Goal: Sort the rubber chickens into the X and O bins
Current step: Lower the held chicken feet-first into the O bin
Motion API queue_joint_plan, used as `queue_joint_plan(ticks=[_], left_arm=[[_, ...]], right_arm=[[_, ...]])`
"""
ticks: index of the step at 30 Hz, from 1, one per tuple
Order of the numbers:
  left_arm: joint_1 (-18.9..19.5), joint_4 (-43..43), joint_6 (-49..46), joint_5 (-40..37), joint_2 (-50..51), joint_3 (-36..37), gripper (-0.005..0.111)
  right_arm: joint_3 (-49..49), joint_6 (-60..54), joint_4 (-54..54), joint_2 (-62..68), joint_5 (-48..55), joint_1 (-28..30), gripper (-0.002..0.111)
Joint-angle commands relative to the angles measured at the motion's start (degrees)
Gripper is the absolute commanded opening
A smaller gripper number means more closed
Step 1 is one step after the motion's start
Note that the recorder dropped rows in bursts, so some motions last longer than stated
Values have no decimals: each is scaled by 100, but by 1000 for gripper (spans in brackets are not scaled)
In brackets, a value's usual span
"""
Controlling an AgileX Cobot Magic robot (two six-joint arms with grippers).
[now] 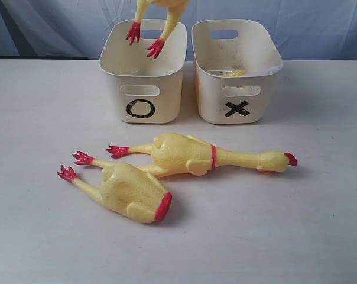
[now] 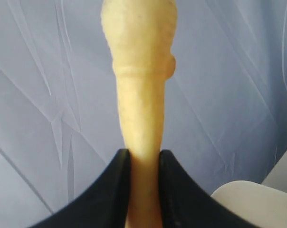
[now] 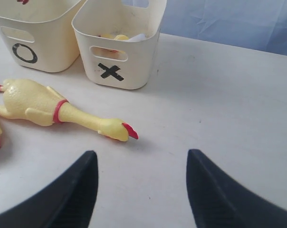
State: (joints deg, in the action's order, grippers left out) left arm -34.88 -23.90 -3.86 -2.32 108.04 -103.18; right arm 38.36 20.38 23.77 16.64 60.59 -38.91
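The left gripper (image 2: 144,159) is clamped on the neck of a chicken (image 1: 171,21), a jaw pressed to each side and the head sticking out past the fingertips. In the exterior view that chicken hangs feet down over the O bin (image 1: 166,86), its red feet right at the bin's mouth. The X bin (image 1: 208,94) stands just beside it on the right, with a yellow piece (image 1: 233,73) lying inside. The right gripper (image 3: 141,190) hangs over the bare table (image 3: 219,95), jaws wide apart, holding nothing. In front of the bins lies a whole chicken (image 1: 190,155), its head pointing right, towards that open gripper but apart from it. A headless body (image 1: 128,192) lies close against its near side, legs pointing left.
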Motion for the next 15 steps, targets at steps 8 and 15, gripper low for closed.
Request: queue_joint_plan(ticks=[8,15], left_arm=[[-125,-168,24,-294,-294,-28,0],[-296,-355,726,-1389,-992,-28,0]], right_arm=[[-21,-158,30,-31,-32,-60,53],[-27,-172,22,-31,-17,-58,53]])
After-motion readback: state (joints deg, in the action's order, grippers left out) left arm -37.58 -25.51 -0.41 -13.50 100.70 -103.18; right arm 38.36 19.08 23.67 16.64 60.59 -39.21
